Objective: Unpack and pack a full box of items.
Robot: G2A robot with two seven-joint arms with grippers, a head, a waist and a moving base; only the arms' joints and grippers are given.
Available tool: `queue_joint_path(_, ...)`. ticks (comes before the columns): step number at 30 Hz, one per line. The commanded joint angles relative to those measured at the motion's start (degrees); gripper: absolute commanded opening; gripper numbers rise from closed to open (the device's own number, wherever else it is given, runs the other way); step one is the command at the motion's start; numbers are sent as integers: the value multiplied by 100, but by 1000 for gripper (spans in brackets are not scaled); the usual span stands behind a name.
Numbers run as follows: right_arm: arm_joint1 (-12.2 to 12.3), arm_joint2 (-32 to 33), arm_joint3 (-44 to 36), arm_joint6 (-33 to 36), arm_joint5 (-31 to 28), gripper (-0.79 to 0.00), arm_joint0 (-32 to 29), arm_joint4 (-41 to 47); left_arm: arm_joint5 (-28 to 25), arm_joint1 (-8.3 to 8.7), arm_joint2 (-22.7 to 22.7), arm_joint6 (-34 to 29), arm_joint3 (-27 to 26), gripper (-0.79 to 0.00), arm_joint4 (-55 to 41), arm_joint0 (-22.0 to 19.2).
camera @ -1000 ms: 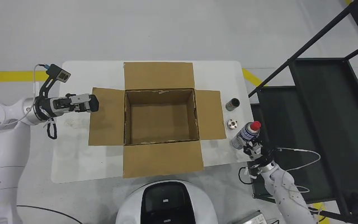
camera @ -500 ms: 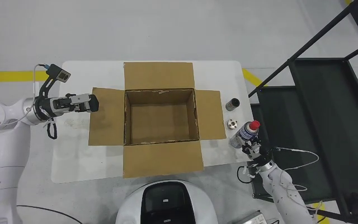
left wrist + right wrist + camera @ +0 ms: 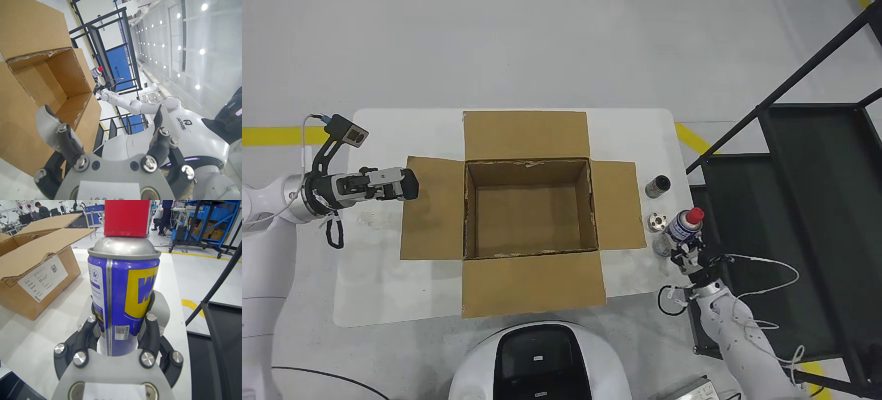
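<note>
Right gripper (image 3: 122, 308) pinches the lower body of the blue-and-yellow spray can with red cap (image 3: 122, 275). The can is held upright in the top view's lower right, at the right edge of the white table (image 3: 372, 280), just beside 2 small metal cylinders (image 3: 658, 186). The open brown cardboard box (image 3: 532, 285), mid-frame, looks empty. The next move calls for opening the right gripper and leaving the can on the table. The right forearm rises from the lower right corner. The left gripper (image 3: 408, 185), fingers spread and empty, lies level at the left flap.
</note>
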Motion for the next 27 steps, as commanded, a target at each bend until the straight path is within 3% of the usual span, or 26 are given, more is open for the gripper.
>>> queue_joint_path(1,-17,-68,141,-55,73,-785,84,-16,0,0,0,0,0,0,0,0)
queue_joint_path(3,-32,-133,269,-121,120,-767,152,-30,0,0,0,0,0,0,0,0)
queue_joint_path(5,-42,-192,380,-200,161,-486,196,-60,0,0,0,0,0,0,0,0)
queue_joint_path(6,-44,-214,426,-256,185,-403,208,-72,0,0,0,0,0,0,0,0)
queue_joint_path(7,-44,-237,470,-301,183,-46,213,-89,0,0,0,0,0,0,0,0)
queue_joint_path(8,-42,-251,510,-347,181,0,215,-98,0,0,0,0,0,0,0,0)
queue_joint_path(21,128,-189,424,-1110,-50,0,-330,-248,0,0,0,0,0,0,0,0)
queue_joint_path(27,251,53,157,-1044,-145,0,-692,-93,0,0,0,0,0,0,0,0)
